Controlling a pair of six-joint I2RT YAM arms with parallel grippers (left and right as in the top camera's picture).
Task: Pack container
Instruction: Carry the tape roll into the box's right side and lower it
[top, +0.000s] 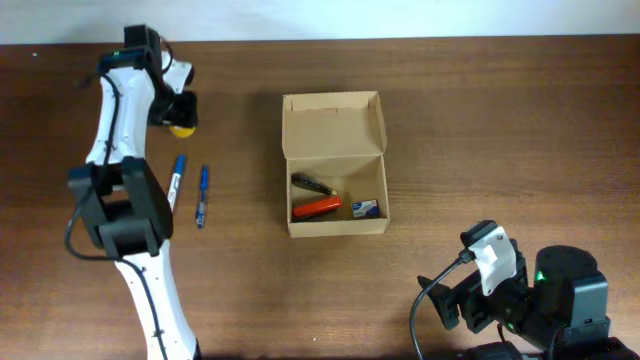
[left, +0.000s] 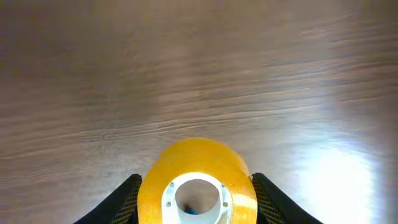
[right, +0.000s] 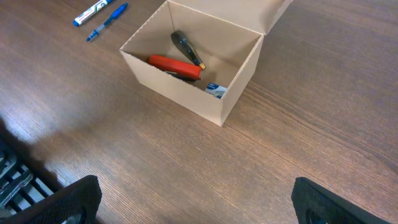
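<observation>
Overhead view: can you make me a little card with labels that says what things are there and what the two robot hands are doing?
Box: tan cardboard container, lid flap open
Inside box: orange-red item, dark pen-like item, small blue-and-white item
Outside box: blue-and-white marker and blue pen, side by side, left of the container
Left gripper: closed on the yellow tape roll, fingers against its sides
Right gripper: open, holding nothing

The yellow tape roll (left: 198, 186) and the left gripper's fingers (left: 127, 202) run off the left wrist view's lower edge; overhead, the left gripper (top: 178, 112) hides most of it; the container's (right: 180, 93) lid is cropped in the right wrist view; a blue-and-white item (right: 215, 90) inside is too small to name.
</observation>
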